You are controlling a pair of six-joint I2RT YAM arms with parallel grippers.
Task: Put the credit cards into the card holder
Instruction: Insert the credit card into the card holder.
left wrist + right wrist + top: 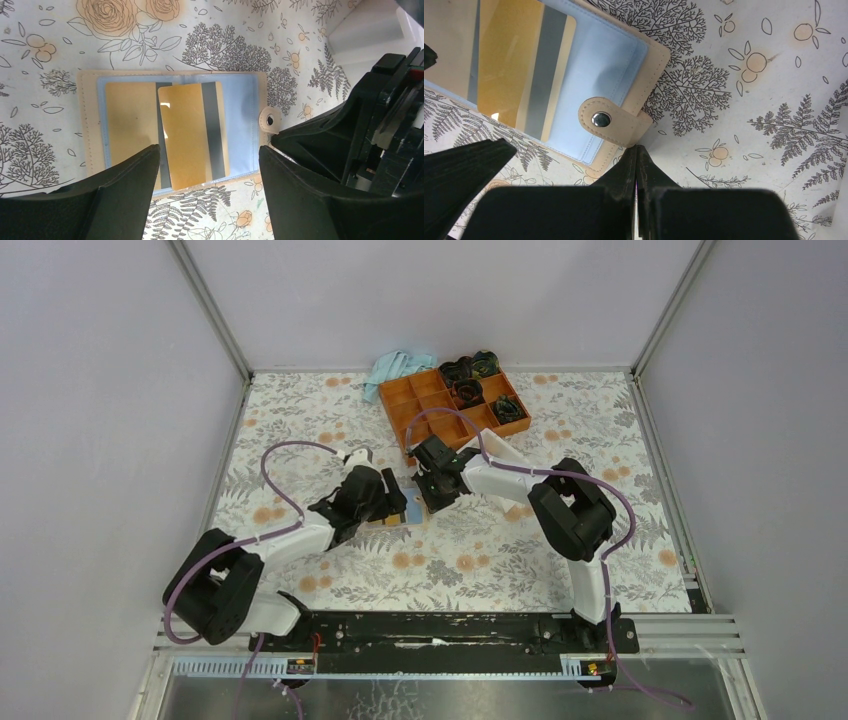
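Left gripper (209, 155) hovers with jaws wide apart, holding nothing. Card holder (245, 100) lies open on the floral table (50, 50), centre of the top view. Gold credit cards (187, 135) rest on its blue lining. Right gripper (636, 150) is closed and empty, tips just at the closure tab (606, 120).

Floral table (560, 540), card holder (88, 120), orange tray (405, 398), cloth (392, 368)
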